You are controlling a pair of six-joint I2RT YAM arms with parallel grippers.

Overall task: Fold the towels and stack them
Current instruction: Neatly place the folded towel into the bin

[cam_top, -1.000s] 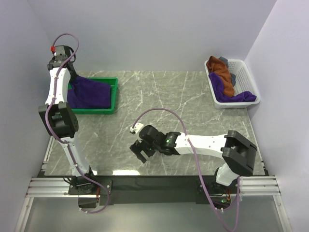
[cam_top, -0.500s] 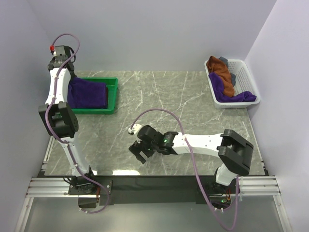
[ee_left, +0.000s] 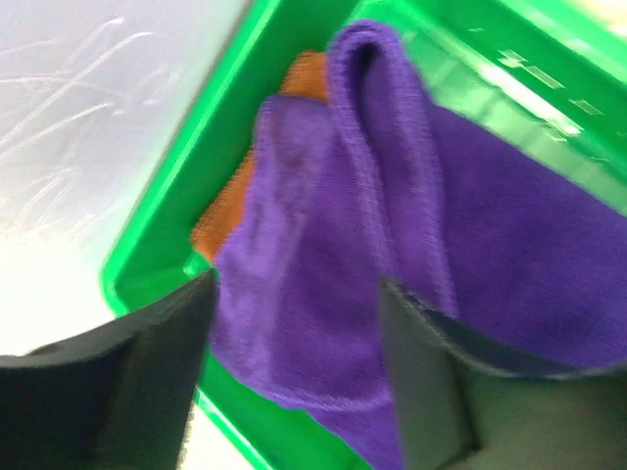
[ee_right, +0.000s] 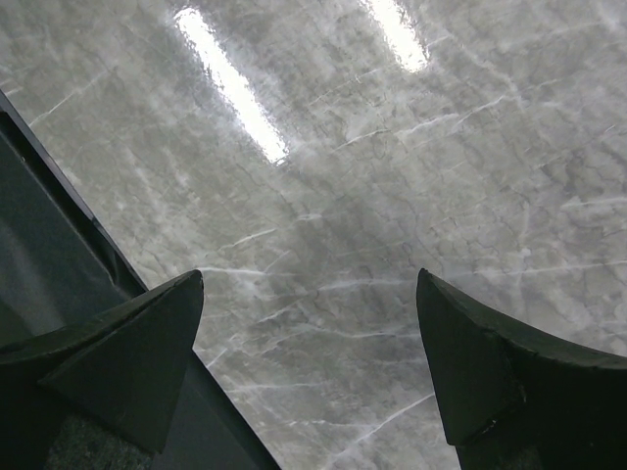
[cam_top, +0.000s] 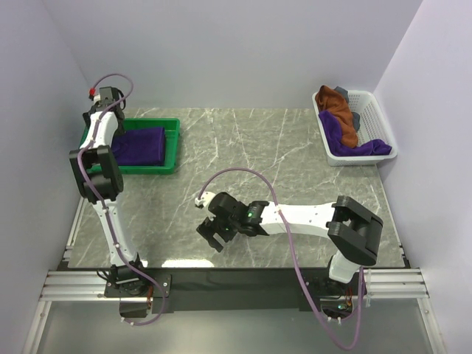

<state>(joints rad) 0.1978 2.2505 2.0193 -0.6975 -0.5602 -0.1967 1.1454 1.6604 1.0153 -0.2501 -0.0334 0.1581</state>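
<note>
Left wrist view blurred throughout. Rust-brown towel (ee_left: 227, 213) mostly covered by purple towel (ee_left: 323, 245); only an edge strip is seen. Green tray (ee_left: 157, 235) cut off by frame edges. Grey item (cam_top: 342, 91) in basket (cam_top: 377, 118) largely buried, not identifiable.

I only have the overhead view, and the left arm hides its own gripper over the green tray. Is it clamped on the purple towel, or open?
Observer: Open. In the left wrist view the left gripper has its fingers apart, and the purple towel lies below them, not pinched.
Operator: Is that towel alone in the tray?
Observer: No. A rust-brown towel lies under it, and its corner shows by the green tray wall.
Operator: And the right gripper?
Observer: Its wrist view shows the right gripper wide open above the marble table, with nothing between its fingers.
</note>
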